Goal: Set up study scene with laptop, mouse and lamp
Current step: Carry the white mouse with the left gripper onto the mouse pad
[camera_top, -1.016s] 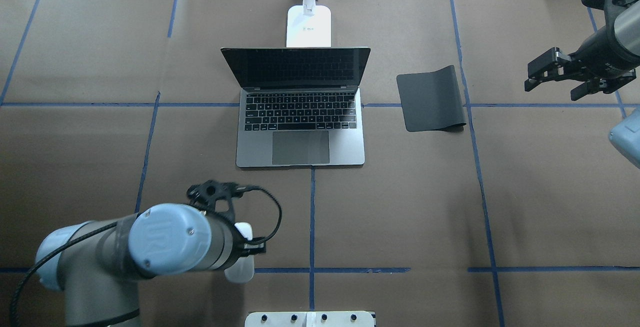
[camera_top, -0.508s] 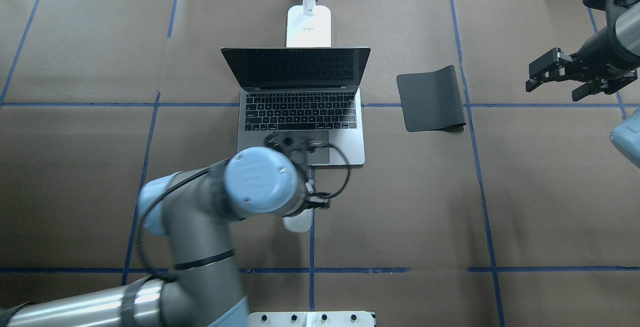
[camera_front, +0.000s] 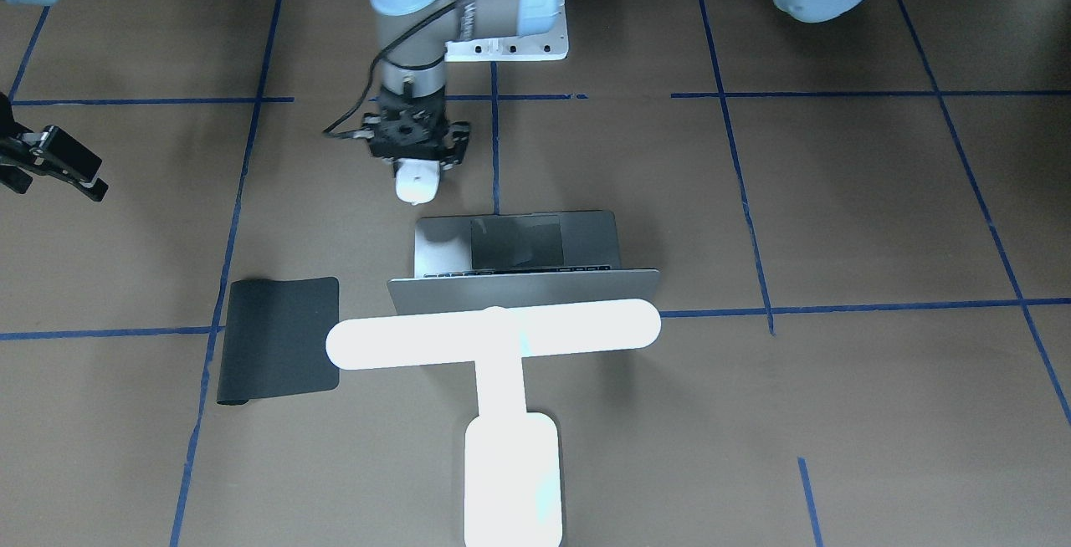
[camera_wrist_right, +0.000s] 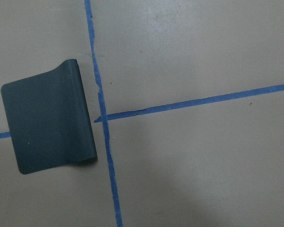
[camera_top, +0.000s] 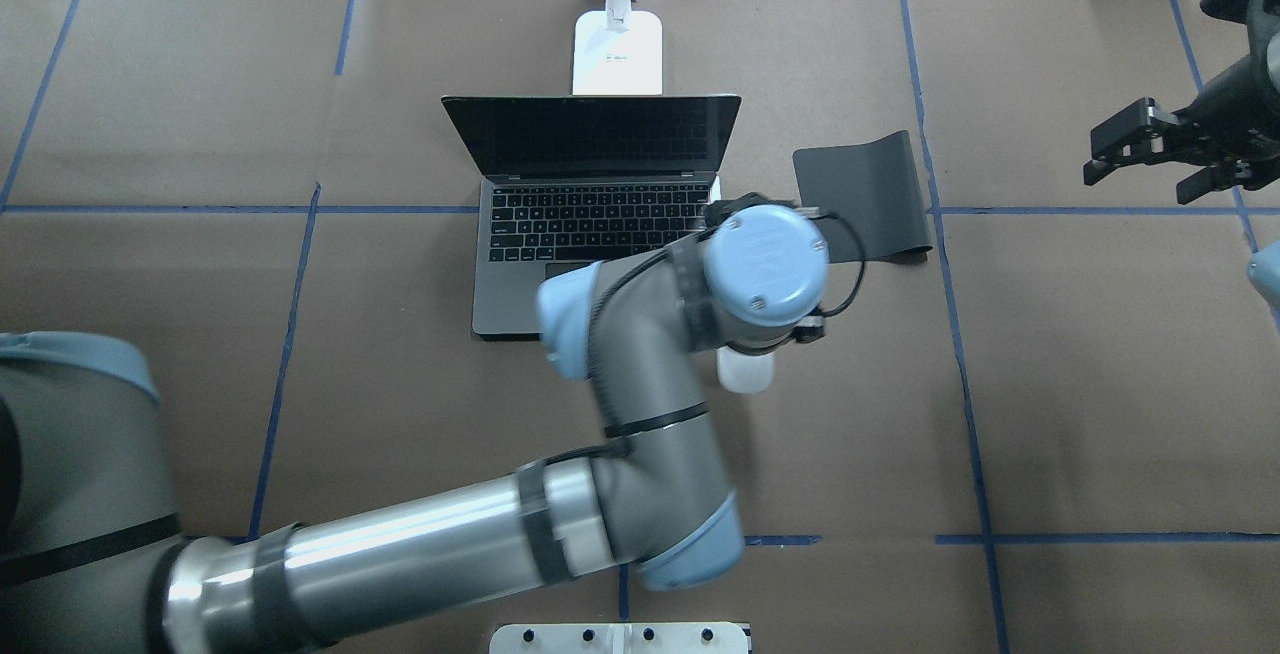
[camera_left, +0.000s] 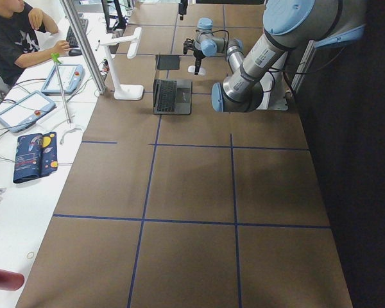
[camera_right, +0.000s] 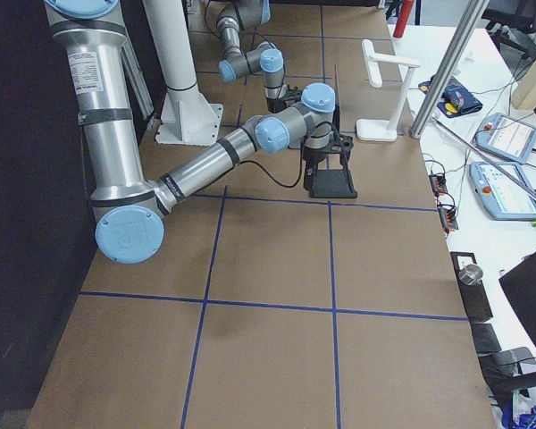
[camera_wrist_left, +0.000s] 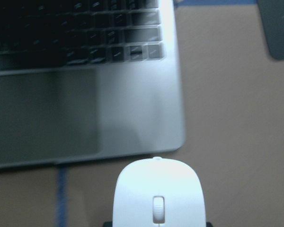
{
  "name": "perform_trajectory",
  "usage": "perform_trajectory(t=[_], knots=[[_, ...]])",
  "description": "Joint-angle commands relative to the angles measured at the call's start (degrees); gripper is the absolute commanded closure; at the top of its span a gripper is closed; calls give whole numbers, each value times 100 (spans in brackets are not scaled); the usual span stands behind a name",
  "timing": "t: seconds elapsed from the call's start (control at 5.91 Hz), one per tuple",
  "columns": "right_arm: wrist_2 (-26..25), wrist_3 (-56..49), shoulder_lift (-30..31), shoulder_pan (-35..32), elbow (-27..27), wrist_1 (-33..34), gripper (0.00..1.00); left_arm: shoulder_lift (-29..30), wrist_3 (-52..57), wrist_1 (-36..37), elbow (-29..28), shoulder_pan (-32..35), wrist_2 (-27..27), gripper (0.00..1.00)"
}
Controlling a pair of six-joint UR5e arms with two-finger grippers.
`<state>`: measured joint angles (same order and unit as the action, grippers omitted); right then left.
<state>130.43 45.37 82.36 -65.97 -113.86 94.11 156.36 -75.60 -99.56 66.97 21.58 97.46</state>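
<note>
Mouse: white glossy mouse [camera_top: 745, 372] sits in the left gripper [camera_front: 416, 158], just off the laptop [camera_top: 590, 224] front corner on robot's right, short of the black mat [camera_top: 870, 184]. Looks clear of the table [camera_top: 1100, 384], but you can't be sure from these views.
Handling: prob. light, w/ a hard, slick, curved shell. It could squirt out if you pinch off-centre. Best hold is across the flanks at mid-length, not over the top slit.
Left gripper: clamped on the mouse's rear. Nose pokes fwd in the wrist view; the pads themselves are hidden.
Left arm pose: reaches in from robot's left, elbow bent, wrist pointing straight down. In the overhead view the wrist housing hides part of the laptop deck & the mat's near corner.
Right gripper: right gripper [camera_top: 1150, 149] has fingers spread, nothing in them, and hangs well off to the mat's far side.
Laptop/lamp: lid up, screen dark. The lamp [camera_front: 494, 334] is unlit behind it.
Mat: one edge is curled, so you'd want to set the mouse on the flat part.
</note>
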Motion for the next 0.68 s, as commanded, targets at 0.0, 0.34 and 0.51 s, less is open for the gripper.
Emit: perform_trajectory(t=[0.0, 0.34, 0.51], knots=[[0, -336, 175, -117, 56, 2, 0, 1024, -288, -1148, -1856, 213, -34, 67], [0, -345, 193, -109, 109, -24, 0, 1877, -236, -2343, -3525, 294, -533, 67], [0, -353, 184, -109, 161, -41, 0, 1994, -227, -2375, -3629, 303, -797, 67]])
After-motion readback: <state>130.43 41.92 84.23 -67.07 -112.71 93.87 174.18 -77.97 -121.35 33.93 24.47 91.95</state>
